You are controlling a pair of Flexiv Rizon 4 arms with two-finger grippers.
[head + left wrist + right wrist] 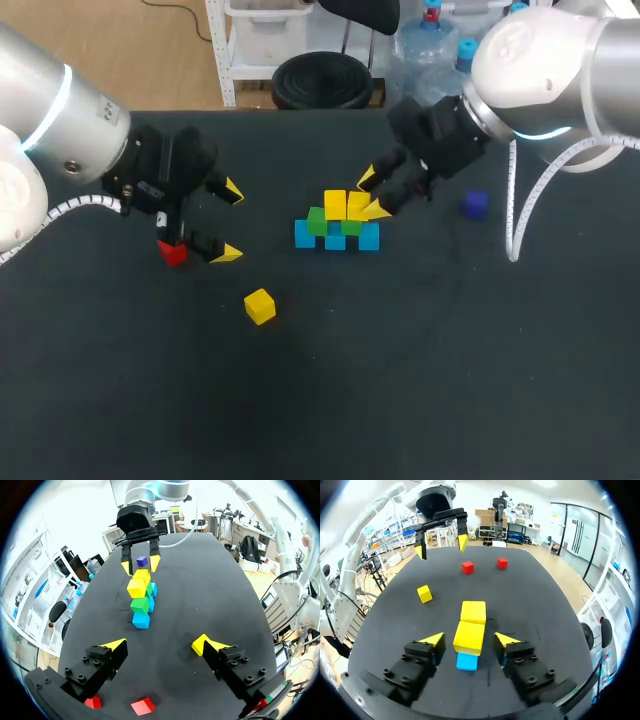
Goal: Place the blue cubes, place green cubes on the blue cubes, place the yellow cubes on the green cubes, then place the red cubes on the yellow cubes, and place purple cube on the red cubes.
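Two yellow cubes (335, 204) sit on green cubes (318, 220) over blue cubes (305, 235), the right gripper (372, 193) with jaws released astride one, the left gripper (230, 221) with jaws released beside a small red cube (173, 252).

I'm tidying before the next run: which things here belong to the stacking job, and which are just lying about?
Job: blue cubes, green cubes, stacked yellow cubes, loose yellow cube, red cubes, purple cube.
Lying about: none seen on the table; every cube matches a task colour.

Legible text: none. Faces of the stacked cubes (338, 222) are plain; no readable label, number or sign on the table (420, 380).
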